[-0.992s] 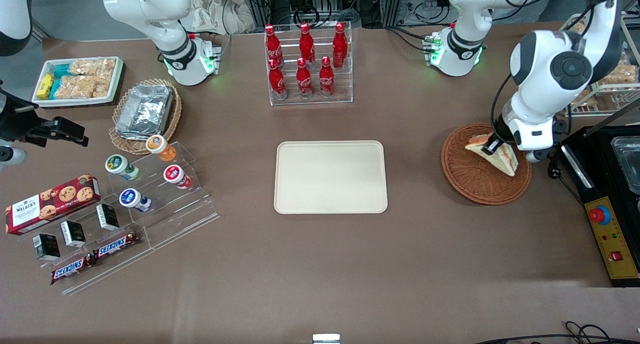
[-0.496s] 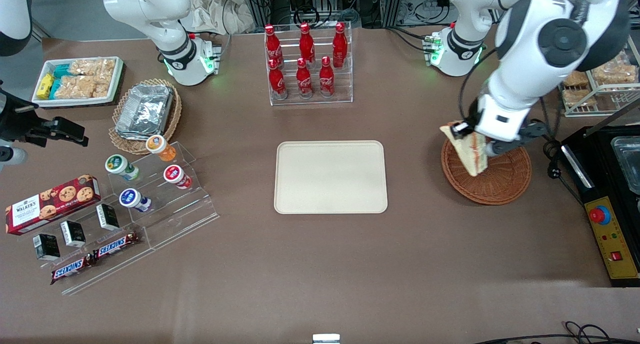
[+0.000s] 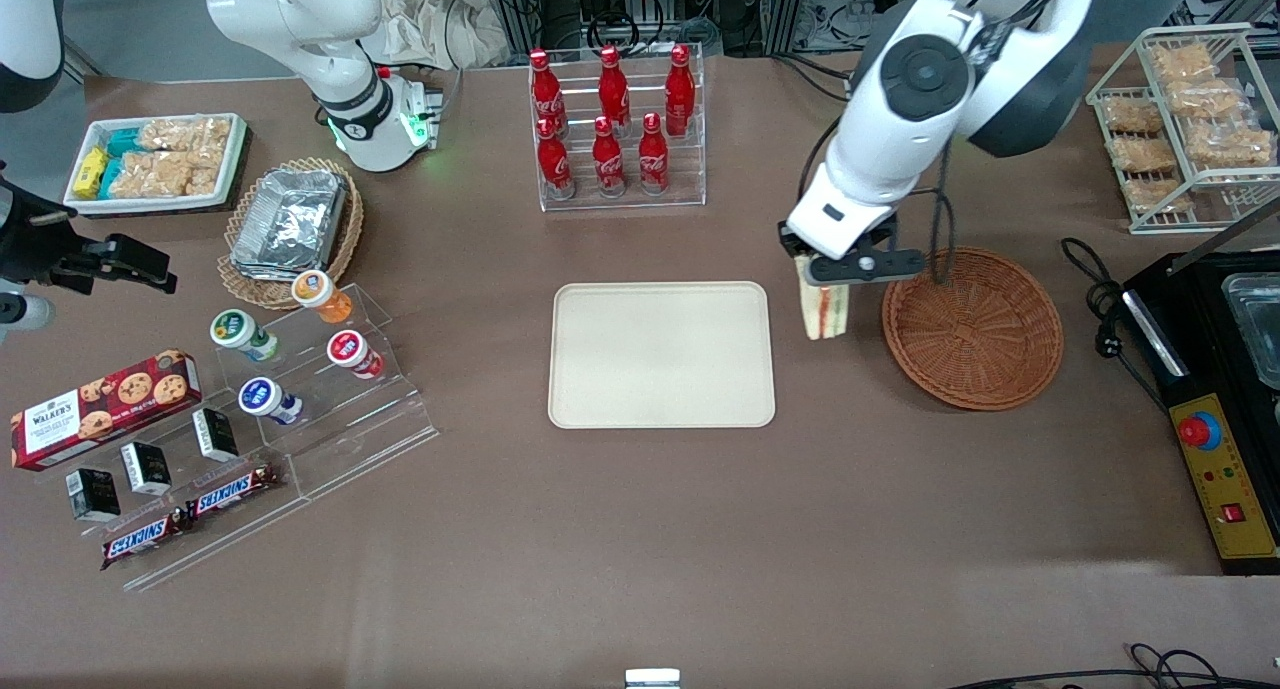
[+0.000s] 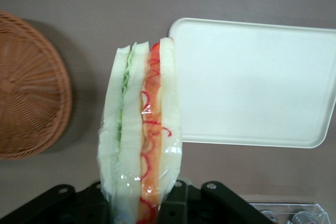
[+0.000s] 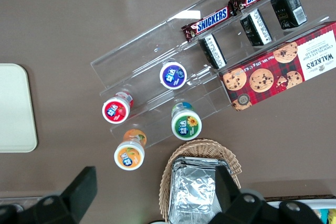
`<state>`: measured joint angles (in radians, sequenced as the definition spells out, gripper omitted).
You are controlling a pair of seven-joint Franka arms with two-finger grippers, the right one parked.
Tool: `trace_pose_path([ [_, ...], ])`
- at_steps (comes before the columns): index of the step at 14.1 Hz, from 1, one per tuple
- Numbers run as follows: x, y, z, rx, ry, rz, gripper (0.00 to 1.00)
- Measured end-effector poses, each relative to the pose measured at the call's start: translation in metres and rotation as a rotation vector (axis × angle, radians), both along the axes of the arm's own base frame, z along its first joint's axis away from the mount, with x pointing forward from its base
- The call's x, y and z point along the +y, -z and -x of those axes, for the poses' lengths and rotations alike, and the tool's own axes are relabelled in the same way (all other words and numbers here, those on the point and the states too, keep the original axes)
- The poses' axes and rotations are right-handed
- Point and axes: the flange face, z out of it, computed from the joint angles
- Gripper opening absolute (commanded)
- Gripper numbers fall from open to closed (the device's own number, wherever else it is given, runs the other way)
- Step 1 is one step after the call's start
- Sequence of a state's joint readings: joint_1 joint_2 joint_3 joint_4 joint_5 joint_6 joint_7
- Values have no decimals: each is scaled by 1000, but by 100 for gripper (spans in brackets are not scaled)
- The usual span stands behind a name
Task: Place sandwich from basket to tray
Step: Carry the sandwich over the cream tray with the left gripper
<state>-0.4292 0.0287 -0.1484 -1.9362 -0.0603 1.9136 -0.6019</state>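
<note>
One sandwich (image 3: 826, 310) clamped in the gripper (image 3: 824, 269), jaws closed on its upper end, cut edge hanging down. Right of centre in the front view, raised off the table in the gap between tray (image 3: 661, 355) and basket (image 3: 972, 327), touching neither. In the wrist view, sandwich (image 4: 140, 135) upright with green, pale and orange-red filling between white bread slices under clear wrap, its base gripped by the black gripper (image 4: 142, 211). Tray (image 4: 257, 82) and basket (image 4: 29, 90) apart on either side of the sandwich in that view, both bare.

Six red bottles (image 3: 610, 119) in a clear rack at upper centre of the front view, farther from the camera than the tray. Tan basket with foil container (image 3: 290, 221) at upper left, white tray of snacks (image 3: 155, 161) beside it. Clear stepped stand (image 3: 290, 419) at lower left with small tubs, dark boxes and two Snickers bars (image 3: 190, 514); cookie box (image 3: 100, 404) at the left edge. Wire rack of packets (image 3: 1185, 119) at upper right, black machine (image 3: 1220, 389) at the right edge.
</note>
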Motion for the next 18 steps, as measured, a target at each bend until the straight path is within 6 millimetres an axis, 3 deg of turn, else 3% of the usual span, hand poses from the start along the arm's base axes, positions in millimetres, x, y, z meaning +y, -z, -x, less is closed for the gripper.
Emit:
trace_pose_path([
  [3, -22, 44, -5, 20, 34, 0, 0],
  [7, -31, 121, -11, 29, 56, 7, 0],
  [11, -37, 198, 9, -1, 92, 30, 0],
  [14, -38, 228, 28, 1, 114, 25, 0],
  [16, -38, 234, 28, -2, 124, 18, 0],
  [18, -38, 237, 28, -7, 130, 19, 13],
])
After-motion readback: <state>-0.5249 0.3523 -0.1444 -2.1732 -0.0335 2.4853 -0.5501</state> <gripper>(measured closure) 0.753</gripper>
